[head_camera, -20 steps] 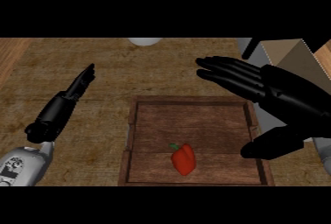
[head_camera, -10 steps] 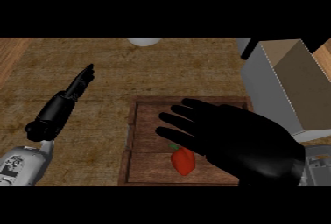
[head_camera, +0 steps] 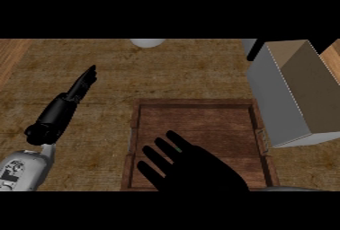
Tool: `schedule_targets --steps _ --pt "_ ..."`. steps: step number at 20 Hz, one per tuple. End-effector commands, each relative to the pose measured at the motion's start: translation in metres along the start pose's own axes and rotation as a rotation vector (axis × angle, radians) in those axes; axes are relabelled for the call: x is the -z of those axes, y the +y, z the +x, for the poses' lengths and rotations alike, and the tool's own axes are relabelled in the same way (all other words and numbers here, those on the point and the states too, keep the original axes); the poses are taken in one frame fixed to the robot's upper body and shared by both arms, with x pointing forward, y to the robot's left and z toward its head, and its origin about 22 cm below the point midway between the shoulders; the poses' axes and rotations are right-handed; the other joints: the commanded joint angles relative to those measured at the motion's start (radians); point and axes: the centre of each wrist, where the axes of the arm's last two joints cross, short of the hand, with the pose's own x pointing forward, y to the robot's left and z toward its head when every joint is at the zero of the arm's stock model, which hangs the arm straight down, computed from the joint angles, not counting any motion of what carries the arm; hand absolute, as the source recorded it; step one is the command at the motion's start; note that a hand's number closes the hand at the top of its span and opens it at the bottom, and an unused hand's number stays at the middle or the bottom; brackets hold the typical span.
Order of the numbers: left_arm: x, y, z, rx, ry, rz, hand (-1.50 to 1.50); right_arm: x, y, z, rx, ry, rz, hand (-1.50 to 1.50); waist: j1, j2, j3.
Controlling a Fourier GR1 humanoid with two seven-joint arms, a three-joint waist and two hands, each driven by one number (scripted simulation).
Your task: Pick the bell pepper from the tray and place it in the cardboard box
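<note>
The wooden tray [head_camera: 192, 103] lies in the middle of the counter. My right hand [head_camera: 199, 173] hovers over its near half, palm down, fingers spread and straight. The bell pepper does not show; the hand covers the spot where it lay. A tiny green speck shows by one of the fingers [head_camera: 174, 143]. The cardboard box [head_camera: 299, 90] stands open just right of the tray, tall with grey outer walls. My left hand [head_camera: 79, 87] rests over the counter left of the tray, fingers straight and pointing away from me, holding nothing.
A white round object [head_camera: 147, 42] sits at the counter's far edge. A strip of lighter wood [head_camera: 10, 54] runs along the far left. The tray's far half is bare wood.
My right hand has drawn back toward the view's lower edge, over the tray's near half, and now hides the red pepper. The left hand has not moved.
</note>
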Motion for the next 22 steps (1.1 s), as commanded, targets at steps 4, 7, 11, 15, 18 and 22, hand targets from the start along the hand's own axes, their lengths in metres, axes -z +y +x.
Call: schedule_targets --steps 4,7,11,15,18,22 --pt "-0.012 -0.017 -0.007 -0.004 0.004 -0.002 0.00 0.004 0.013 0.021 -0.004 0.073 0.080 -1.50 0.000 0.002 0.001" --pt "0.002 -0.011 -0.017 0.018 0.008 0.002 0.00 0.006 0.016 0.028 -0.015 0.097 0.064 -1.50 -0.008 0.003 0.001" --pt "-0.006 -0.005 -0.001 0.000 -0.007 -0.001 0.00 0.024 0.038 0.027 -0.085 0.136 0.070 -1.50 0.004 0.004 0.002" --pt "-0.006 0.004 0.001 0.002 -0.005 0.013 0.00 0.026 0.013 0.033 -0.069 0.149 0.055 -1.50 0.004 0.003 0.001" --pt "0.008 -0.007 -0.003 0.016 -0.016 0.016 0.00 0.035 0.037 0.050 -0.079 0.158 0.043 -1.50 -0.002 0.005 0.001" --pt "0.005 0.016 -0.005 -0.001 0.002 0.007 0.00 0.036 0.025 0.035 -0.123 0.188 0.071 -1.50 -0.002 0.004 0.001"
